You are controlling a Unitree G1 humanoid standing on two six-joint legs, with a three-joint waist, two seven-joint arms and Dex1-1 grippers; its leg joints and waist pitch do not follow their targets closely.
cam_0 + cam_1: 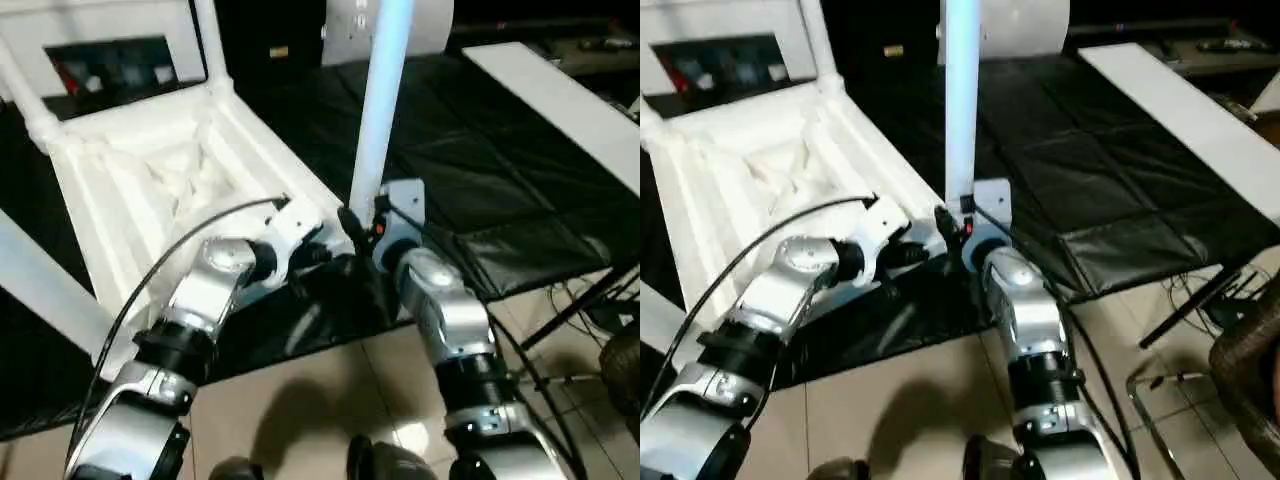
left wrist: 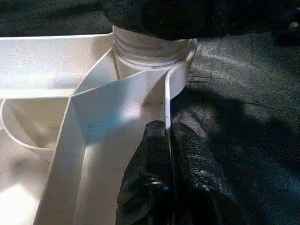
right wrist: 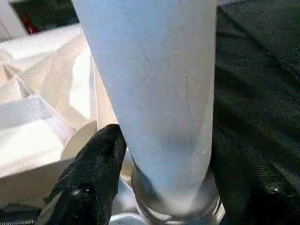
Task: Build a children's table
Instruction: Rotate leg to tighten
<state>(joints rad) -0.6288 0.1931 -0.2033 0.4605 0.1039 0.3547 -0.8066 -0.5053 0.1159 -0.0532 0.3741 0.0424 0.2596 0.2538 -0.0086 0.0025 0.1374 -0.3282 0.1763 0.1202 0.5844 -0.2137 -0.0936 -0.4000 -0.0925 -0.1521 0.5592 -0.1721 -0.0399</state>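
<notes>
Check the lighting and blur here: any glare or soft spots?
Head views: soft overall, the upright leg washed pale blue, glare on the floor tiles. Left wrist view: bright patch on the tabletop's rim. Right wrist view: the leg looms blurred.

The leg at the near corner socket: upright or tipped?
Upright. The leg rises nearly straight from the tabletop's near corner socket, between the right gripper's fingers.

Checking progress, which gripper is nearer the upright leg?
Right. The right gripper straddles the upright leg at its base; the left gripper pinches the tabletop rim beside that corner socket.
</notes>
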